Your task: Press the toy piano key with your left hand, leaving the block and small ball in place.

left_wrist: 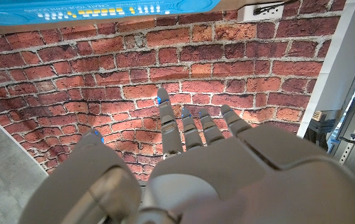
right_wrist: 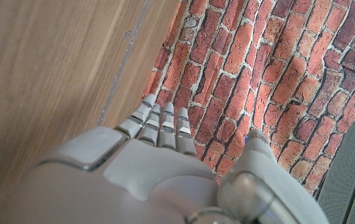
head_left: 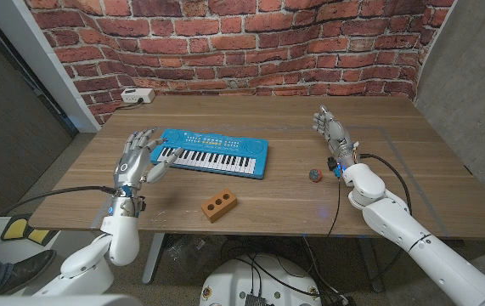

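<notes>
left hand (head_left: 138, 159) hovering spread-fingered at the piano (head_left: 214, 153), holding nothing
right hand (head_left: 330, 129) waiting apart, fingers open and unladen, sparing block (head_left: 220, 205) and ball (head_left: 313, 175)

the toy piano (head_left: 211, 152) is bright blue with white and black keys and a row of small yellow buttons. the block (head_left: 221, 206) is orange-brown with dark round holes. the small ball (head_left: 313, 175) is mottled red and blue. both hands, left hand (head_left: 138, 159) and right hand (head_left: 331, 129), are grey. the table (head_left: 293, 212) is brown wood grain. the far wall (head_left: 225, 34) is red brick with pale mortar.
</notes>
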